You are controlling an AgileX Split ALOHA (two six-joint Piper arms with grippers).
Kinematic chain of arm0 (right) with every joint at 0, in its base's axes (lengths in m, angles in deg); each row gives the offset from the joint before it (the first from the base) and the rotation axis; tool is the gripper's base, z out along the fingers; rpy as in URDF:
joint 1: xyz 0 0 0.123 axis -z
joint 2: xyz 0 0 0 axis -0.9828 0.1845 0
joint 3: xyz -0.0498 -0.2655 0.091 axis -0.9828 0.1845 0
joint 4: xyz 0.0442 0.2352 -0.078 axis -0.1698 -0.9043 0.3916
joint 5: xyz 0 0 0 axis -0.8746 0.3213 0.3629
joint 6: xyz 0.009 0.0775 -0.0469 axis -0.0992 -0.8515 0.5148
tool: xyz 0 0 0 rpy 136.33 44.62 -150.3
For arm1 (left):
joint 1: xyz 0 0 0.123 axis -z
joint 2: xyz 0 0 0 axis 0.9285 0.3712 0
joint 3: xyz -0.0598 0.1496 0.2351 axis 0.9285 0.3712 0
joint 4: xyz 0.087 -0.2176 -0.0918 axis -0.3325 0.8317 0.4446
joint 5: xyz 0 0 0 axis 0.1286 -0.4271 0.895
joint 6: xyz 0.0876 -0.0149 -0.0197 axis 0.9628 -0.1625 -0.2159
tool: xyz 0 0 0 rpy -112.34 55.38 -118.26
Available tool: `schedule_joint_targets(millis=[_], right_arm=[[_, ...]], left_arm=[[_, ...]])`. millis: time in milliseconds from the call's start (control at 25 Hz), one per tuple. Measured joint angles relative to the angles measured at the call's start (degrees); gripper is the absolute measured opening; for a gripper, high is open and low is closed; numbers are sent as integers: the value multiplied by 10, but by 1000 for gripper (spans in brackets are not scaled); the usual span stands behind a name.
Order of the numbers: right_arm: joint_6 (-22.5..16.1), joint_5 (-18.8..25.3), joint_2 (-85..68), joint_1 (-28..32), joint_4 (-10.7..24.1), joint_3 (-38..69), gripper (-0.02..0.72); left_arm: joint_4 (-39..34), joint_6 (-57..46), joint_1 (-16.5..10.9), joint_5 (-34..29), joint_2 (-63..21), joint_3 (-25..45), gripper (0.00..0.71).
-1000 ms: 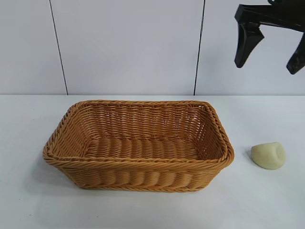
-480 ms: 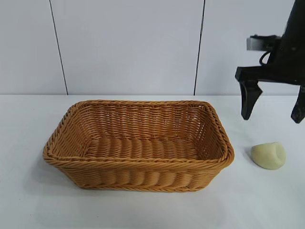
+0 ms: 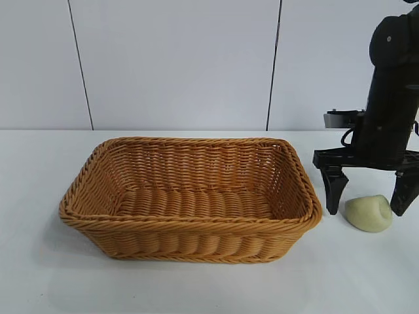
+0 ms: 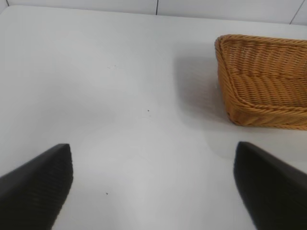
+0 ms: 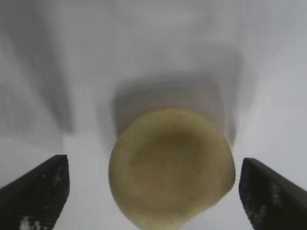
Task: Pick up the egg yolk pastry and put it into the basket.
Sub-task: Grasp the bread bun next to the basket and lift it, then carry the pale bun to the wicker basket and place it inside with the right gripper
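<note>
The right gripper (image 3: 368, 195) points straight down over the table (image 3: 39, 275), its jaws spread wide with one finger on each side of the pastry (image 3: 369, 212). In the exterior view the fingertips reach about level with the pastry's top, and neither finger touches it; the near finger (image 3: 333, 190) stands in the gap between the pastry and the basket (image 3: 190, 199). In the right wrist view the same gripper (image 5: 151, 189) frames the pastry (image 5: 171, 166), which sits between the two dark fingers (image 5: 36, 191) with clear space on both sides and a shadow on the white surface behind it.

The pastry is a pale yellow-cream rounded lump with a dent, and it lies on the table just beside the basket's right end, apart from the wicker. The basket is a large rectangular woven one, orange-tan, with sloping sides and a braided rim, and it stands at mid-table with nothing in it.

The left gripper (image 4: 153, 184) appears only in its own wrist view, jaws wide apart, hanging over bare table (image 4: 96, 72) with a corner of the basket (image 4: 261, 79) farther off. It grips nothing.

Behind the table is a pale panelled wall (image 3: 177, 65).
</note>
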Motion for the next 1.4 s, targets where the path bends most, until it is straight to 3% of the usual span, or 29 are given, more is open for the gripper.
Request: schedule_joint_targets(millis=[80,160,200,240,360,840,960,1160,1400], right_arm=[[0,-1,0,0,0,0,598],[0,-2,0,0,2,0,463],[0,-2,0,0,4,0,376],[0,0,0,0,4,0,227],[0,6,-2,0,4,-2,143],[0,134,-108,0,5,-135,120],[0,142,-121,0,-2,-157,120],[0,142,-124,-6,-55,-168,120],[0,141,-124,-85,-62,-169,120]], left_arm=[[0,0,0,0,0,0,653],[0,0,0,0,0,0,653],[0,0,0,0,0,0,653],[0,0,0,0,0,0,653],[0,0,0,0,0,0,653],[0,0,0,0,0,0,653],[0,0,0,0,0,0,653],[0,0,0,0,0,0,653],[0,0,0,0,0,0,653]])
